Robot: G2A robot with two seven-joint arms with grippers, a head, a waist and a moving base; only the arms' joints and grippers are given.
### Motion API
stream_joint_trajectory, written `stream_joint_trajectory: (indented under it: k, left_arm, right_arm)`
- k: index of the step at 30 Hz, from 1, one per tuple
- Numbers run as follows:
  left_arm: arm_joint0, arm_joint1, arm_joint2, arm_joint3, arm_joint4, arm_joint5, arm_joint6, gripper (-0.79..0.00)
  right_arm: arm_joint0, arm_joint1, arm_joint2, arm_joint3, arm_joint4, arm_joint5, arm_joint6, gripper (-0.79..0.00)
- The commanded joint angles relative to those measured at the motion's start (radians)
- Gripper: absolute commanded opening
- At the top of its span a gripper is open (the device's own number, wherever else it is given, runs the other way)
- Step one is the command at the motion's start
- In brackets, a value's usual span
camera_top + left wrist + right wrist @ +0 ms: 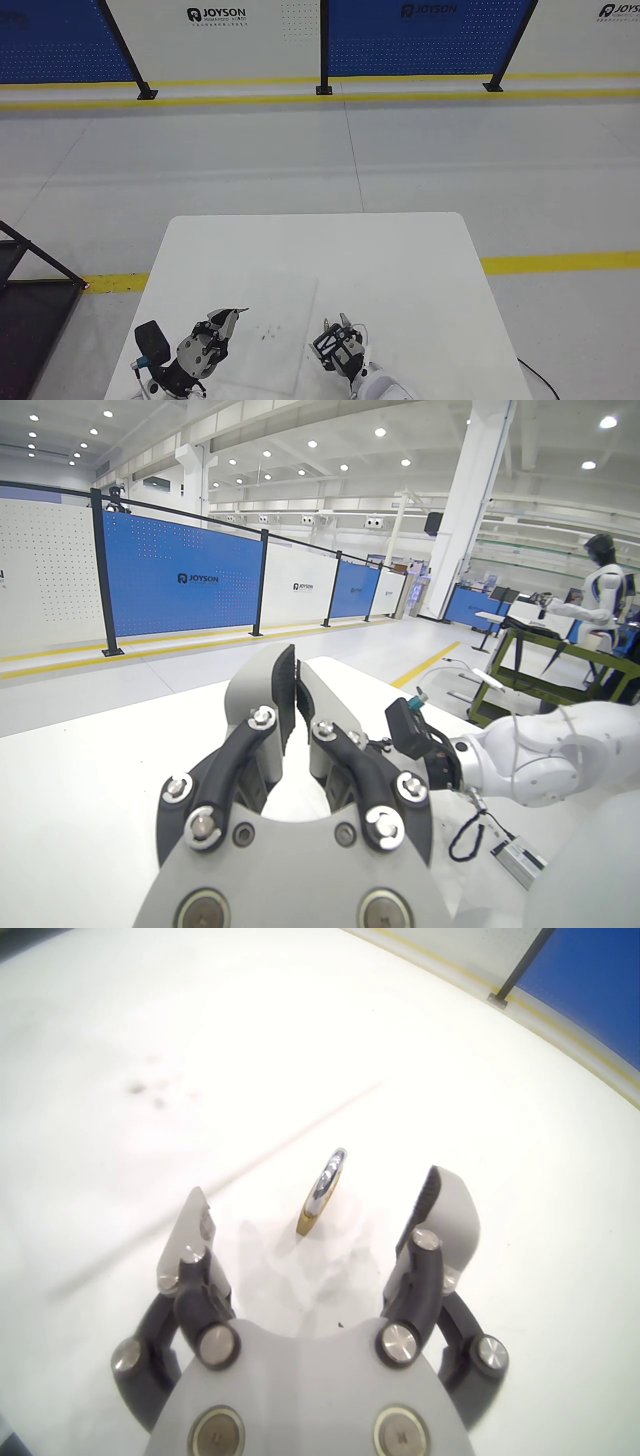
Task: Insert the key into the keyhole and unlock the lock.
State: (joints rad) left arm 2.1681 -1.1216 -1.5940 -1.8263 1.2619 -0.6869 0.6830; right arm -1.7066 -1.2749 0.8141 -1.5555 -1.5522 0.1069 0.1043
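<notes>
Right gripper (318, 1188), lower centre of the top view: jaws wide apart. The lock (327, 1174), brass body and silver shackle seen edge-on, sits on the white counter (400, 270) between them, touching neither. Left gripper (296, 665), lower left of the top view, apart from the lock: jaws pressed together; cannot tell whether they grip anything.

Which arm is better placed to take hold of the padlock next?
Right, likely. The right gripper is open with the padlock framed between its jaws, just ahead; the left gripper is shut and aimed level across the table.
</notes>
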Motion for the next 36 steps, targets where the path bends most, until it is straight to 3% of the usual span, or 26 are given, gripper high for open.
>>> stream_joint_trajectory:
  k: [1, 11, 16, 18, 24, 31, 36]
  left_arm:
    - [0.0, 0.0, 0.0, 0.0, 0.0, 0.0, 0.0, -0.785]
    - [0.0, 0.0, 0.0, 0.0, 0.0, 0.0, 0.0, -0.785]
    - [0.0, 0.0, 0.0, 0.0, 0.0, 0.0, 0.0, -0.785]
    - [0.0, 0.0, 0.0, 0.0, 0.0, 0.0, 0.0, -0.785]
    - [0.0, 0.0, 0.0, 0.0, 0.0, 0.0, 0.0, -0.785]
    - [-0.017, -0.002, 0.015, 0.0, -0.05, -0.01, -0.018, -0.785]
    - [-0.052, -0.002, 0.031, 0.021, -0.214, -0.131, -0.02, -0.785]
  right_arm:
    - [0.006, -0.002, -0.002, 0.006, 0.002, 0.001, 0.009, -0.468]
    - [0.047, -0.015, -0.01, 0.053, 0.038, 0.001, 0.03, -0.456]
    - [0.061, -0.022, -0.019, 0.074, 0.049, 0.007, 0.029, -0.631]
    - [0.063, -0.024, -0.02, 0.078, 0.052, 0.012, 0.02, -0.785]
    - [0.053, -0.021, 0.0, 0.055, 0.073, -0.003, -0.051, -0.785]
    - [-0.015, 0.009, 0.115, -0.105, 0.258, -0.211, -0.228, -0.785]
    - [-0.07, 0.027, 0.158, -0.195, 0.341, -0.381, -0.337, -0.785]
